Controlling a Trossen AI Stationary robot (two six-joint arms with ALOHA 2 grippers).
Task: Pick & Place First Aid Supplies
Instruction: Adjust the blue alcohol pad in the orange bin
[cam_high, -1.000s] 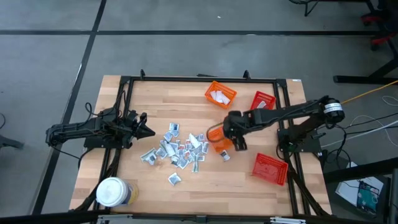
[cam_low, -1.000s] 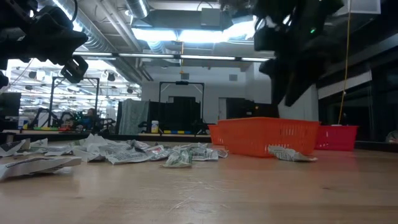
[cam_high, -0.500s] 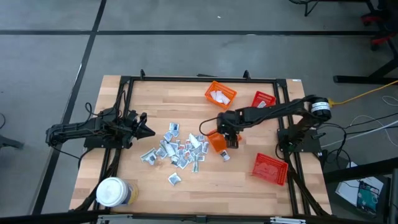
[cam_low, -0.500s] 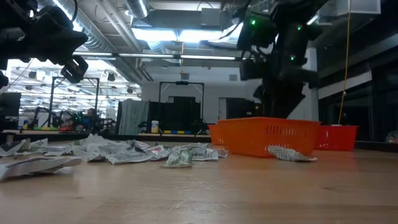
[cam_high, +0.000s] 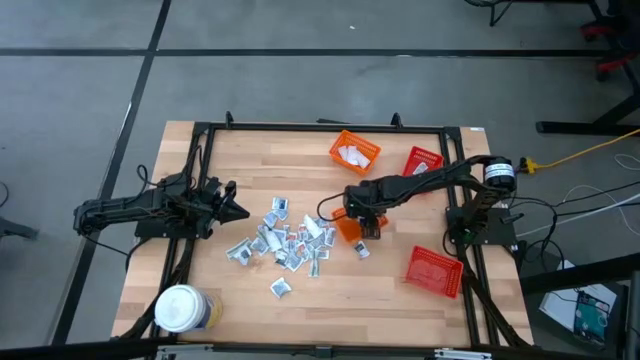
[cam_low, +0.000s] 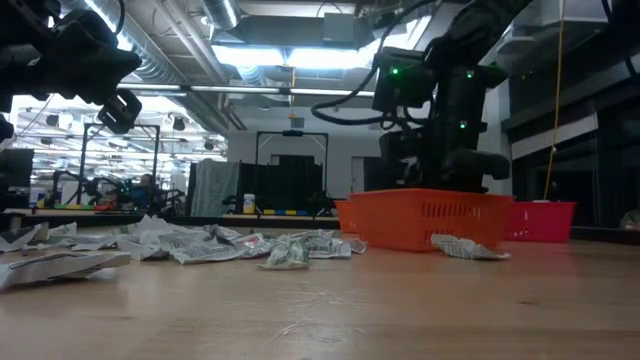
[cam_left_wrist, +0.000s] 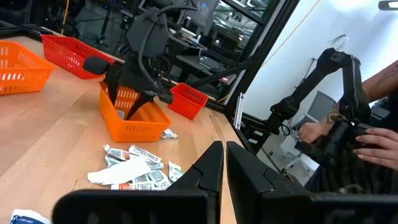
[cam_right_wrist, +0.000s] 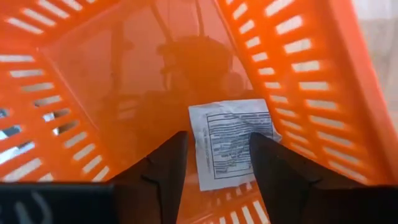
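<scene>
Wooden planks are forming the worktop (cam_high: 400, 305), which is being framed by dark rails. At its near left corner a white-lidded jar (cam_high: 180, 308) is standing. Four mesh baskets are being carried: a red basket (cam_high: 434, 271) near the right edge towards the near side, an orange basket (cam_high: 354, 152) at the far edge with white packets inside, a smaller red basket (cam_high: 424, 160) just beside it towards the right, and an orange centre basket (cam_high: 349, 228) near the middle.

The right arm is being stretched from the right edge across to the centre basket, and the right gripper (cam_right_wrist: 214, 155) is being held down inside it with its fingers spread apart, nothing between them. One printed sachet (cam_right_wrist: 233, 140) is lying flat on the basket floor just ahead of the fingers.

The left arm is being kept at the left edge, the left gripper (cam_high: 232, 209) pointing towards the middle; its fingers (cam_left_wrist: 214, 165) are being held almost together, gripping nothing.

The loose supplies (cam_high: 285, 240) are lying scattered in a pile at the middle of the worktop, left of the centre basket. One stray packet (cam_high: 362, 251) is lying just beside that basket on its near side.
</scene>
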